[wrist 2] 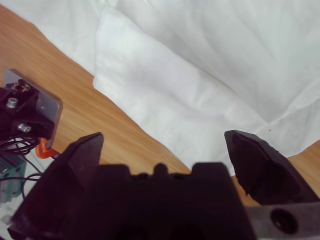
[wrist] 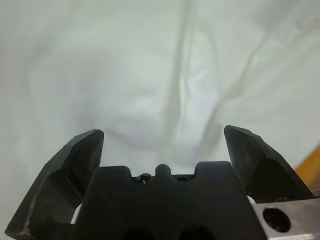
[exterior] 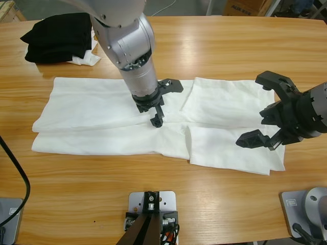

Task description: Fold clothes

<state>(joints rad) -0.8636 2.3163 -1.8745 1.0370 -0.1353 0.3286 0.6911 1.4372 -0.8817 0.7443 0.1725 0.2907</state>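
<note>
1. The white T-shirt (exterior: 117,115) lies spread lengthwise across the middle of the wooden surface (exterior: 214,46), partly folded: its right end shows flaps already turned in, with a seam running down between two panels.
2. The left gripper (exterior: 162,102) hangs over the middle of the shirt, its fingers spread wide with nothing between them; the lower tip sits close to or on a crease in the cloth, and contact cannot be told for sure.
3. The right gripper (exterior: 263,109) hovers at the shirt's right end, near the near-right corner, fingers wide apart and empty.
4. The step in hand looks like picking up cloth for the next fold. To do it well, each gripper would need to come down on a single layer edge or crease, pinch only thin fabric, and lift evenly so the turned-in flaps do not slide open.
5. The left wrist view shows only white wrinkled cloth (wrist: 165,75) between the gripper's tips (wrist: 162,142), with soft ridges the high view barely shows.
6. The right wrist view shows the layered edge of a folded panel (wrist 2: 165,95) and bare wood beside it, giving a clearer pinch line than the high view.
7. Only the high view shows a folded black garment (exterior: 59,35) at the far-left corner, well apart from the shirt.
</note>
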